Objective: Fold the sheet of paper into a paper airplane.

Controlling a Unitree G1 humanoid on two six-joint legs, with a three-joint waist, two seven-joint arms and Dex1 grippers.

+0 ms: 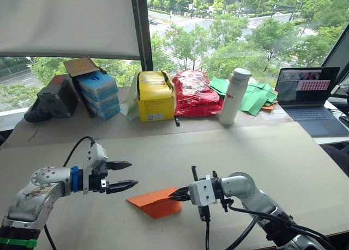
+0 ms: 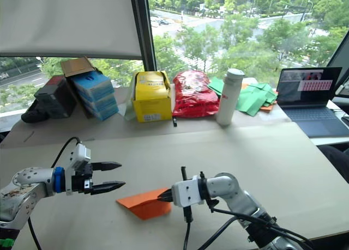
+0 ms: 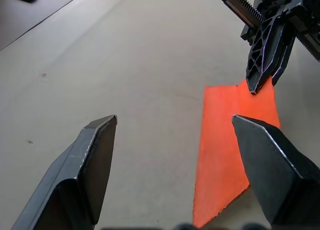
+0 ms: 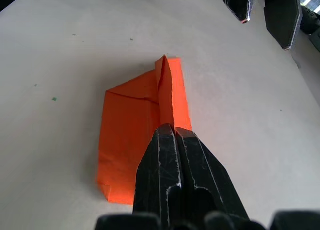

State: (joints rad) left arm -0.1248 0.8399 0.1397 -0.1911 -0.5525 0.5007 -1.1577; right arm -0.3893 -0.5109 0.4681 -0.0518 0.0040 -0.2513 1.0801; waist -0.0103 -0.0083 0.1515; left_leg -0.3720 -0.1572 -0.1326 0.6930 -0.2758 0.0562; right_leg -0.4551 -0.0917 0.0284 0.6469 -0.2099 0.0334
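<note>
The right gripper (image 1: 179, 194) has its two black fingers squeezed tight together on a raised fold of the sheet of paper (image 1: 155, 202). The orange paper is already folded into a pointed wedge. It lies flat on the table (image 1: 262, 157), right in front of the right gripper's tips, and its sharp corner points toward the left gripper (image 1: 126, 175).

The left gripper hangs just above the table with its fingers spread wide and nothing in them. The paper's point sits just below and ahead of its lower finger, close but not touching, as far as I can tell.

What could go wrong? The paper is thin. If the right gripper pulls up or back too fast, the pinched flap could tear or the folds could pop open. The rest of the paper has nothing pressing it down, so a tug could drag the whole wedge across the table and the next fold would come out crooked. If the left gripper comes down on the wrong spot, it could squash the point or make a crease that should not be there.
</note>
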